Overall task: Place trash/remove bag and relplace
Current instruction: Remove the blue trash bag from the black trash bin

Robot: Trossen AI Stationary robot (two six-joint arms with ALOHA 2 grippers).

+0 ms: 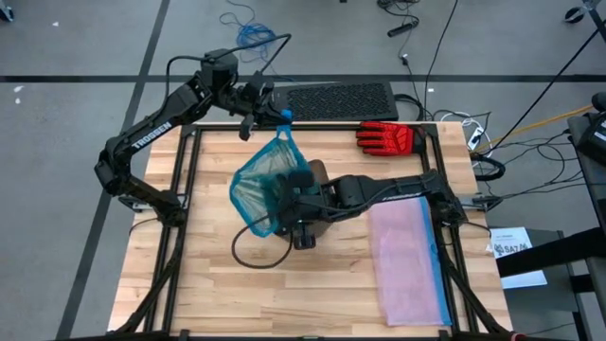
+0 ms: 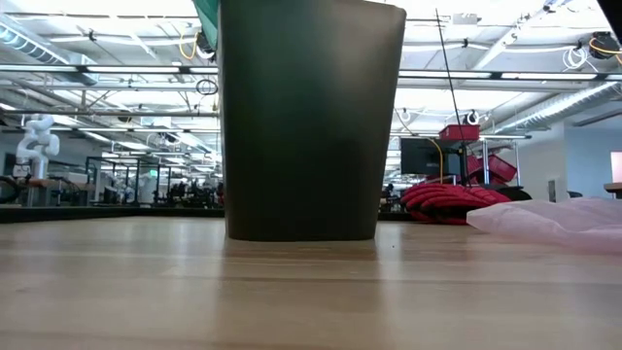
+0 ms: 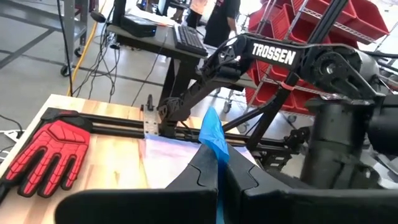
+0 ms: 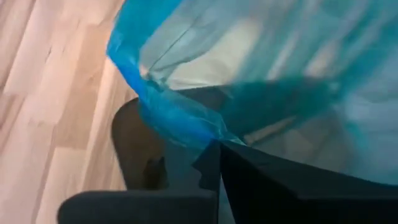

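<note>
The teal bag [image 1: 265,185] hangs in the air over the table's middle, stretched between my two grippers. My left gripper [image 1: 277,114] is near the far edge, shut on the bag's bright blue tie [image 1: 285,118]. My right gripper [image 1: 281,201] reaches in from the right and is shut on the bag's lower part, above the dark bin [image 2: 311,117]. The bin stands upright on its base on the table. In the low view a corner of the bag [image 2: 206,19] shows beside the bin's rim. The trash is hidden. My left gripper pinches the blue tie [image 3: 211,134] between its two fingers, which lie nearly level; the tie sticks up out of them and the bag hangs below, clear of the table. My right gripper pinches the bag's gathered blue edge [image 4: 208,134] between its two fingers, slanting down from the right. The film spreads out beyond the fingers, above the bin's rim [image 4: 130,146].
A red-and-black glove [image 1: 388,137] lies at the far right of the table. A pale pink bag [image 1: 407,256] lies flat along the right side. My right arm's own black cable hangs in a loop [image 1: 256,254] near the bin. A keyboard [image 1: 341,98] sits beyond the far edge.
</note>
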